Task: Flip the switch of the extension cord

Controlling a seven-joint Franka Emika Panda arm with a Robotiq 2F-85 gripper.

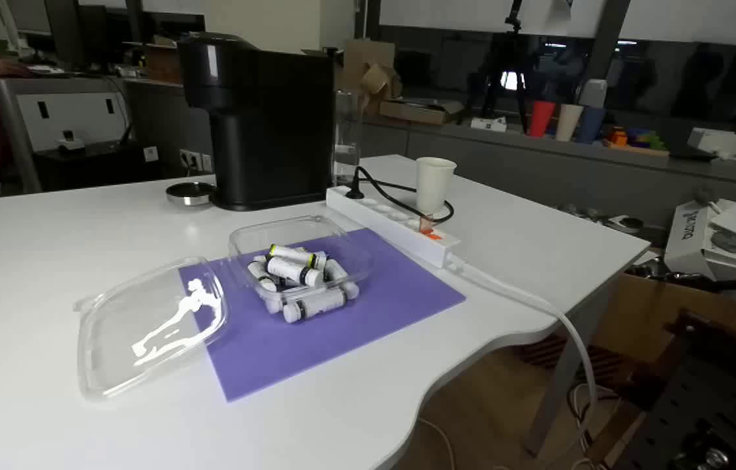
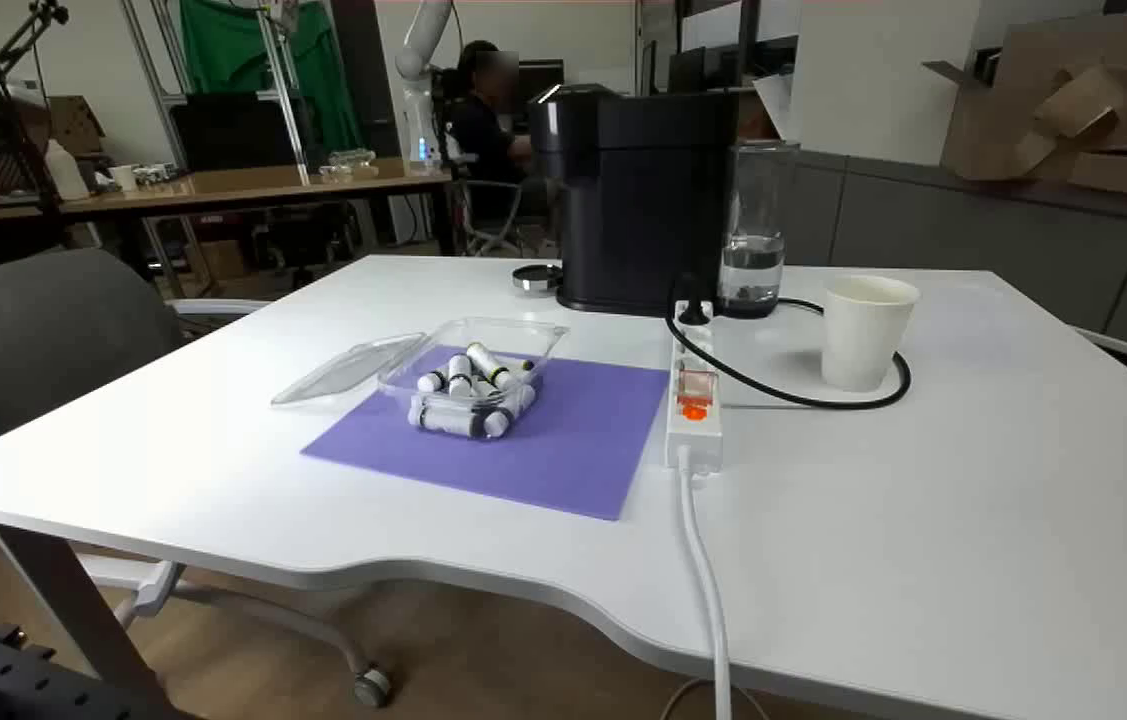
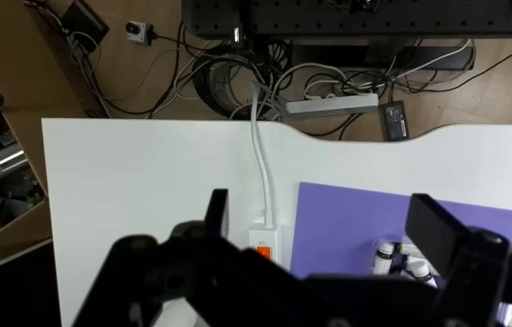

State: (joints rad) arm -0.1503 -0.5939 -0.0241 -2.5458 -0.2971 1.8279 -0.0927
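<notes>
Hovering with gripper (image 3: 317,213) spread wide, grasping nothing, presumably at the aiming step; next, close up and press the switch (image 3: 264,252), lower centre of the wrist view, on the extension cord (image 3: 264,236).

Lettering (image 1: 689,224) on white box (image 1: 684,247), apparently illegible

In an exterior view the camera looked slantwise over the white table (image 1: 276,431), close by its curved edge, toward the far corner beyond the paper cup (image 1: 434,186); in an exterior view the camera stood outside that edge, facing the opposite one past the coffee machine (image 2: 653,200). Both exterior views shared the purple mat (image 2: 543,460) and power strip (image 1: 386,228). The wrist view looked steeply down, the curved edge crossing its upper half, and shared part of both.
</notes>
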